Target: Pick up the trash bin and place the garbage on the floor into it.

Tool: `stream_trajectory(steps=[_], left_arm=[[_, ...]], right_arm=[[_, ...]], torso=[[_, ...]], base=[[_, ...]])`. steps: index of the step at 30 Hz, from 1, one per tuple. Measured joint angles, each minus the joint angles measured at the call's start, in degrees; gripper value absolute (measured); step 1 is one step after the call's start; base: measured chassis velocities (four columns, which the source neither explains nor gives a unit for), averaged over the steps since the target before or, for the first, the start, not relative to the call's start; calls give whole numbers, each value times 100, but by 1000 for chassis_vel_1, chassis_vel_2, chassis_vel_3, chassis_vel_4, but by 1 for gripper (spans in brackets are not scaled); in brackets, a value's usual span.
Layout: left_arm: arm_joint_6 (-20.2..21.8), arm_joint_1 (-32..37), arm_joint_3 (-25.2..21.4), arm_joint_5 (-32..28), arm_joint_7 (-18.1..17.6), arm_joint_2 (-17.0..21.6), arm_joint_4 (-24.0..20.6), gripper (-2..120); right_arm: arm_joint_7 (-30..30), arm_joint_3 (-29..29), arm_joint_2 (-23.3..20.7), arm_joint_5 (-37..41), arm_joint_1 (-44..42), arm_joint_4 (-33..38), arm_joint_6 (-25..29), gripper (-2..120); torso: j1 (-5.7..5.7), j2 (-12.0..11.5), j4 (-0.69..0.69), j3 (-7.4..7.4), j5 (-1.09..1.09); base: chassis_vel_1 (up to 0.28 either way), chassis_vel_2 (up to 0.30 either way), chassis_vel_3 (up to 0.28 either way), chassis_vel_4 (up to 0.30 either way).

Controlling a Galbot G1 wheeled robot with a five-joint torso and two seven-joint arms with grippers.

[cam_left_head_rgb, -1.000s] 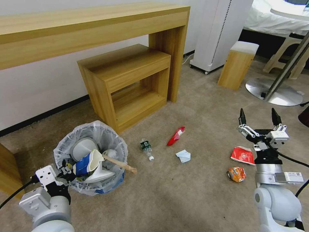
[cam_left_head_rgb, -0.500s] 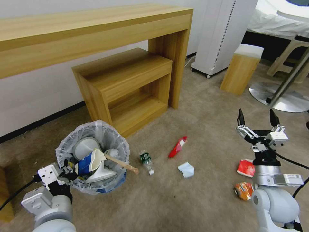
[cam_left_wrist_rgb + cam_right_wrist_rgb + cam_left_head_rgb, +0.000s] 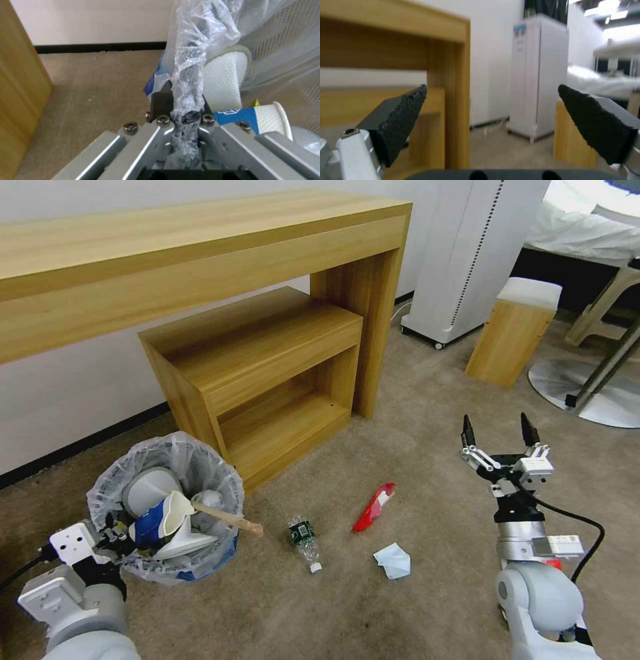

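Observation:
The trash bin (image 3: 200, 473), lined with a crinkly plastic bag, hangs at the left over the floor (image 3: 413, 447). My left gripper (image 3: 110, 530) is shut on its near rim; in the left wrist view the fingers (image 3: 160, 100) pinch the bag-covered rim (image 3: 190, 75). Inside lie white slippers (image 3: 223, 82), a blue-white carton (image 3: 148, 527) and a wooden stick (image 3: 227, 517) poking over the rim. On the carpet lie a small bottle (image 3: 303, 540), a red packet (image 3: 373, 507) and crumpled white paper (image 3: 393, 561). My right gripper (image 3: 499, 437) (image 3: 491, 91) is open, held upright above the floor to the right of them.
A long wooden desk (image 3: 200, 247) and a low wooden shelf unit (image 3: 260, 360) stand against the wall behind the bin. A white appliance (image 3: 480, 247), a small wooden stool (image 3: 513, 333) and a round metal chair base (image 3: 593, 393) stand at the back right.
The whole head view has shifted, so the camera has moved. The red packet and orange can beside my right arm are now mostly hidden behind it. Both grippers keep their states.

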Motion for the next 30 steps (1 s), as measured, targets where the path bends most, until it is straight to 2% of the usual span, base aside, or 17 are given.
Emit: stream_trajectory(steps=[2,4,5,6,9,10,13,14,16,17,20,24,26,30], left_arm=[[3,-12,-26,-12,0,1,8,1],[5,-44,-134,-34,1,3,33,1],[5,-44,-134,-34,1,3,33,1],[5,-35,-158,-44,4,6,32,1],[3,35,-127,-51,32,-8,9,1],[3,35,-127,-51,32,-8,9,1],[1,84,-6,-28,44,-71,-29,1],[1,84,-6,-28,44,-71,-29,1],[2,89,41,26,43,-102,-57,1],[2,89,41,26,43,-102,-57,1],[0,108,60,47,44,-143,-105,1],[-5,117,58,47,45,-174,-111,1],[-7,135,22,47,46,-184,-115,1],[-9,176,-27,45,47,-190,-155,1]], right_arm=[[-3,-25,-24,3,20,-49,-59,100],[-186,-153,-172,3,144,-288,-557,100],[-186,-153,-172,3,144,-288,-557,100],[-234,-242,-236,31,224,-384,-781,100],[-252,-687,-368,532,528,-641,-1419,100],[-252,-687,-368,532,528,-641,-1419,100],[56,-1320,-378,1225,823,-835,-2195,100],[56,-1320,-378,1225,823,-835,-2195,100],[346,-1748,-325,1506,1044,-996,-2637,100],[346,-1748,-325,1506,1044,-996,-2637,100],[807,-2235,-239,2089,1349,-1261,-3272,100],[993,-2475,-184,2418,1519,-1515,-3578,100],[1076,-2674,-131,2584,1679,-1858,-3776,100],[1072,-2826,-29,2615,1874,-2311,-3867,100]], torso=[[0,0,0,0,0],[0,0,0,1,0],[0,0,0,1,0],[1,0,0,1,0],[0,0,0,1,0],[0,0,0,1,0],[0,0,1,1,-1],[0,0,1,1,-1],[1,0,1,1,0],[1,0,1,1,0],[0,0,1,1,-1],[1,0,1,1,0],[1,0,0,1,-1],[0,0,1,2,0]], base=[[0,0,0,0],[0,0,0,0],[0,0,0,0],[0,0,0,0],[0,0,0,0],[0,0,0,0],[0,0,0,0],[0,0,0,0],[0,0,0,0],[0,0,0,0],[0,0,0,0],[0,0,0,0],[0,0,0,0],[0,0,0,0]])
